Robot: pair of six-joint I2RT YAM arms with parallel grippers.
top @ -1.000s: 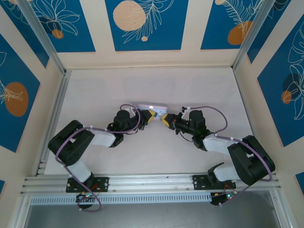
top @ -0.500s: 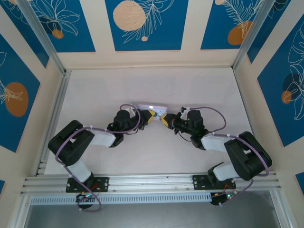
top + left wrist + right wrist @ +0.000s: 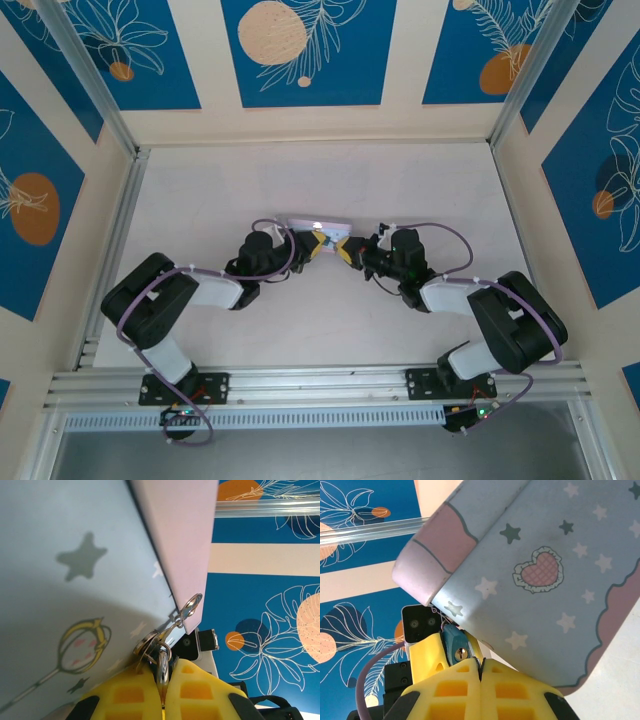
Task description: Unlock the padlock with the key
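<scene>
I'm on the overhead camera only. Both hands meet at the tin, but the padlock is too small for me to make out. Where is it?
Observer: The blue padlock is pinched between the left hand's yellow fingers, just off the tin's corner.
Operator: Which way does the keyhole face?
Observer: The brass keyhole faces the right hand.
Operator: Is the key in?
Observer: No, the keyhole is bare; the right hand is shut, close to it.
</scene>
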